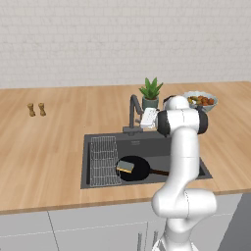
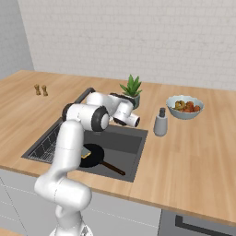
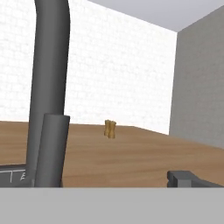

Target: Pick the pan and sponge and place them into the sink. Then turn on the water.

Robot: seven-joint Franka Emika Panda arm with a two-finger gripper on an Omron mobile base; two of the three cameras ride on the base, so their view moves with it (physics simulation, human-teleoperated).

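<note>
Black and round, the pan [image 1: 135, 168] lay in the sink [image 1: 93, 147], with the yellow sponge [image 1: 125, 168] resting on its left part; the arm hid the end of its handle in the left base view. A wire rack [image 1: 104, 160] filled the basin's left end. The fingers [image 1: 143, 119] were held beside the faucet [image 1: 133, 112], spread wide and gripping nothing, though only one tip [image 3: 188, 178] was plain in the hand view. No stream could be made out at the spout. On the wooden surface [image 1: 44, 147] stood two small shakers [image 1: 37, 109], a potted plant [image 2: 132, 90], a soap dispenser [image 2: 160, 122] and a bowl of fruit [image 2: 185, 107].
</note>
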